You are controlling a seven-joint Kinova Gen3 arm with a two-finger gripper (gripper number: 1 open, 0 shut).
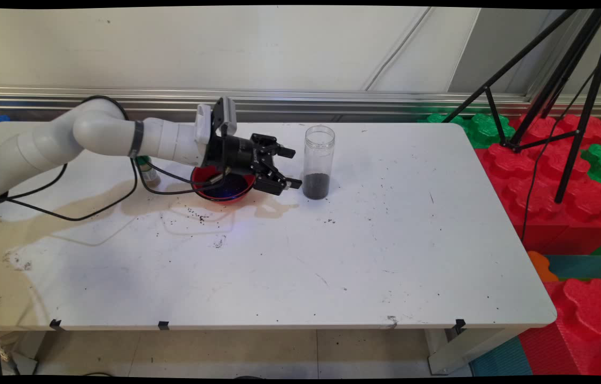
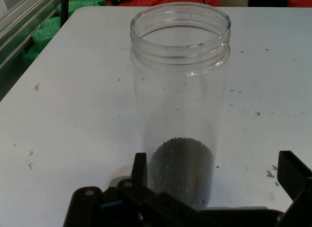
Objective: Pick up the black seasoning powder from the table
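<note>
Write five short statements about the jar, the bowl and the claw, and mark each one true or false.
1. The clear jar stands upright with no lid. True.
2. The jar is filled to the brim with dark grains. False: the grains cover only its bottom part.
3. The claw is open, level with the jar and beside it. True.
4. The red bowl sits to the right of the jar in the main view. False: it is to the left, under the arm's wrist.
5. The claw holds the jar off the white table. False: the jar stands on the table.
</note>
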